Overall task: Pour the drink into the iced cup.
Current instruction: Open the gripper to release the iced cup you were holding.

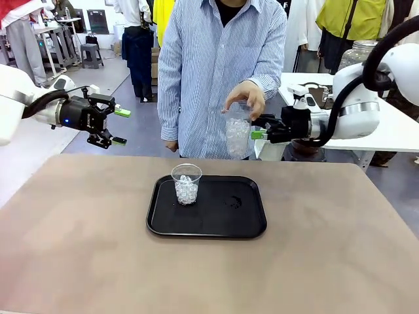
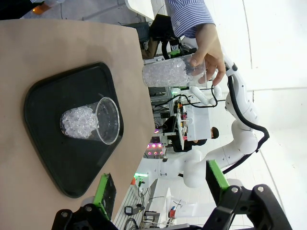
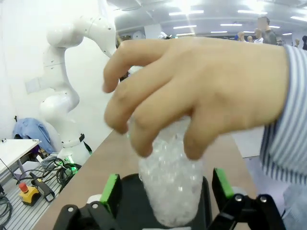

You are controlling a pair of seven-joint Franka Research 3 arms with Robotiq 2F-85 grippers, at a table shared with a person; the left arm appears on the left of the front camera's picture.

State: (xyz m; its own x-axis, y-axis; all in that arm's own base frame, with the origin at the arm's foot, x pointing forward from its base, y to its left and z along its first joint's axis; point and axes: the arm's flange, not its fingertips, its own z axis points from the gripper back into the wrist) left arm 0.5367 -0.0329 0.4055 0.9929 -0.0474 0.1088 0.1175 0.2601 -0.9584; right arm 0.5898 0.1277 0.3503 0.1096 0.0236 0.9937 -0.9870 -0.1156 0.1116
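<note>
Right gripper [image 1: 257,126], spread, flanks the ice-filled cup [image 1: 238,137] the person's hand [image 1: 245,98] holds by its rim, likely leaving its sides free to grasp. Left gripper [image 1: 120,126] hovers spread.

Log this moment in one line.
right gripper open around ice cup in person's hand | left gripper open | second iced cup on tray

Hand: the person's hand [image 3: 192,91] grips the ice-filled cup [image 3: 171,187] from above, fingers curled over its top.
Cup: clear, upright, packed with ice.
Sleeve: striped sleeve [image 3: 283,139] at the right edge.
Right gripper [image 3: 166,189]: 2 green pads [image 3: 111,191] flank the cup, a gap on each side.
Table: tan table [image 3: 91,177] beyond, with a black tray [image 3: 128,199] partly hidden behind the cup.
</note>
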